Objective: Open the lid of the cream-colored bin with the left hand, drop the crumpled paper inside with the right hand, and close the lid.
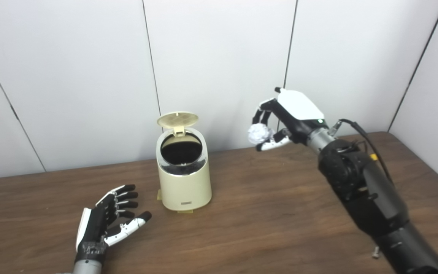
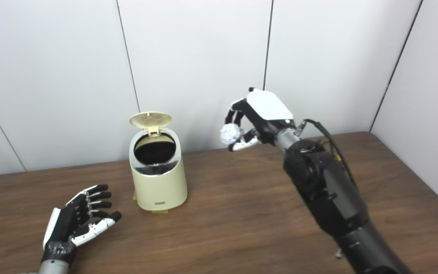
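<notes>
The cream-colored bin (image 1: 184, 182) stands on the wooden table (image 1: 264, 213) left of center. Its round lid (image 1: 177, 119) is tipped up and back, and the dark inside shows. My right hand (image 1: 287, 118) is raised in the air to the right of the bin, above the height of its opening, and is shut on a crumpled white paper ball (image 1: 259, 133). My left hand (image 1: 107, 220) is held open and empty a little above the table, in front and to the left of the bin, apart from it.
White wall panels (image 1: 219, 68) stand close behind the table. The table's right edge (image 1: 428, 167) runs along the right wall. Small pieces of yellowish tape stick out at the bin's base, at the front and the left.
</notes>
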`<state>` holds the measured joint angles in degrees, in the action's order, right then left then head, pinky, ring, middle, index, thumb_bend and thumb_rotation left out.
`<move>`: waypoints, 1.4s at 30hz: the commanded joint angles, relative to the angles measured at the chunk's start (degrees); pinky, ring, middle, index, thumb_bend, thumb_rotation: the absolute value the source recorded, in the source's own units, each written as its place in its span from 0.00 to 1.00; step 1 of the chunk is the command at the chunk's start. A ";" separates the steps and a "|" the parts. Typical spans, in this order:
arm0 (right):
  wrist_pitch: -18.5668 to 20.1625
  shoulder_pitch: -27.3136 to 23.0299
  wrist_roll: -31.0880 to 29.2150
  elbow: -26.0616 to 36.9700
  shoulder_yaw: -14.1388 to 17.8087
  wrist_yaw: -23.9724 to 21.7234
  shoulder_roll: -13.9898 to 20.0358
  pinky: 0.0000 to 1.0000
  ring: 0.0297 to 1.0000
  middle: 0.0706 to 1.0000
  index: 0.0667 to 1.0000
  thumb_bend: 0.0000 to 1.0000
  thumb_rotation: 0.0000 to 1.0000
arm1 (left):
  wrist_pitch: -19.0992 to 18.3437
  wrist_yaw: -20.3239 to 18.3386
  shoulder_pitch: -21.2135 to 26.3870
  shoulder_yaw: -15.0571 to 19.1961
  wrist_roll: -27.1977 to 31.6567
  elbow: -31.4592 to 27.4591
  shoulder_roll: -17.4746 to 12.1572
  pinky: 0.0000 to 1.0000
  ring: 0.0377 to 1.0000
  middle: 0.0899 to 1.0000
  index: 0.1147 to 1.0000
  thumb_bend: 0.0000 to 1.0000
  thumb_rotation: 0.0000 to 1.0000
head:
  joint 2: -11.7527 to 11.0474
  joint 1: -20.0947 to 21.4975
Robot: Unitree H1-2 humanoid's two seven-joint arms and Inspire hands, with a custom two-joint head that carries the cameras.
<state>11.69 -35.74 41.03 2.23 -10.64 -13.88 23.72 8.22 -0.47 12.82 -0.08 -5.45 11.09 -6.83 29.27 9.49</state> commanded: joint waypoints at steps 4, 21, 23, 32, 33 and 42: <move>3.96 -3.79 -1.28 1.79 1.57 2.48 -6.12 1.00 0.62 0.41 0.49 0.52 0.00 | 0.79 0.59 0.27 -0.48 -0.35 0.50 1.04 0.59 0.66 0.69 0.74 0.81 0.19 | -0.01 -0.52; 3.72 -4.51 -4.62 -3.13 1.04 8.84 -17.02 1.00 0.61 0.41 0.49 0.52 0.00 | 0.34 1.57 0.43 -1.03 -2.20 0.44 2.80 0.60 0.66 0.68 0.75 0.81 0.19 | 0.12 -3.88; 3.33 -4.54 -4.85 -3.76 0.94 9.18 -17.43 1.00 0.60 0.41 0.49 0.52 0.00 | 0.04 1.79 0.43 -1.12 -2.66 0.30 2.96 0.60 0.66 0.68 0.75 0.81 0.19 | 0.09 -4.12; 3.23 -4.73 -5.41 -6.94 0.06 11.13 -19.51 1.00 0.61 0.41 0.49 0.52 0.00 | -0.16 1.60 0.28 -1.13 -2.42 -0.10 3.43 0.63 0.67 0.69 0.75 0.82 0.20 | 0.13 -4.77; 3.34 -4.74 -5.49 -7.17 0.07 11.26 -19.66 1.00 0.61 0.41 0.49 0.52 0.00 | -0.11 1.56 0.28 -1.12 -2.37 -0.09 3.44 0.63 0.67 0.69 0.75 0.82 0.20 | 0.13 -4.77; 2.64 -4.23 -6.56 -9.26 -1.44 10.77 -19.18 1.00 0.73 0.59 0.64 0.78 0.10 | -0.41 1.23 -0.02 -1.19 -2.19 -0.49 3.50 0.62 0.67 0.69 0.74 0.83 0.21 | 0.24 -5.21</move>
<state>15.29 -37.34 34.47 -7.76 -11.67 -3.03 4.09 7.74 0.30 13.01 -0.82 -7.57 10.91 -4.06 29.44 4.22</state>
